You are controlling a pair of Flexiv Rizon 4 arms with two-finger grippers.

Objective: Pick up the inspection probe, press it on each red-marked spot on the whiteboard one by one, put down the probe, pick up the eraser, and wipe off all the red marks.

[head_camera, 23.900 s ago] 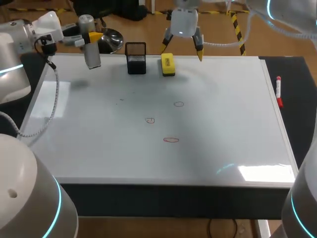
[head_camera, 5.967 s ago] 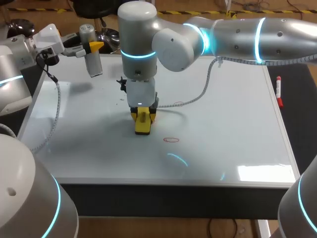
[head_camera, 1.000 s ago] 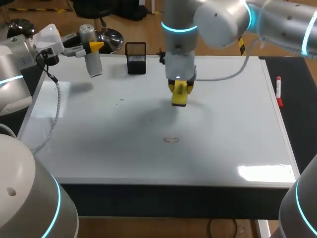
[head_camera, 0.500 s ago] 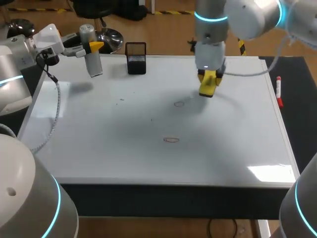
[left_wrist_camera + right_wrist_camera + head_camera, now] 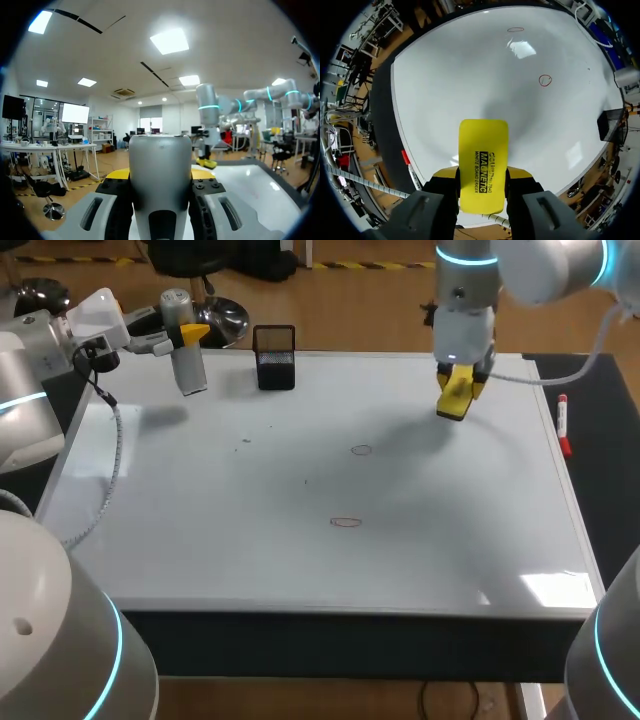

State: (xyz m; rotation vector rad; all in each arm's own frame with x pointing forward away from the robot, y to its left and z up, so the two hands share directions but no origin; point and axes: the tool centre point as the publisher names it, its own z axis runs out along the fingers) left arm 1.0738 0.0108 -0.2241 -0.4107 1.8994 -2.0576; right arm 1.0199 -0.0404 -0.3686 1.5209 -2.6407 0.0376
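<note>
Now the right pincer has carried the eraser rightward

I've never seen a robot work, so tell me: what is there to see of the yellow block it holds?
It is the eraser, a flat, rounded yellow block, plastic by its look, with black print on one face. The right arm's jaws clamp it from two sides, near the whiteboard's far right corner, seemingly lifted off it.

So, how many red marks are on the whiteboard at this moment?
2. One red circle lies near the middle of the whiteboard; one flatter red oval lies closer to the front edge. The eraser may hide a small part of the board.
</note>
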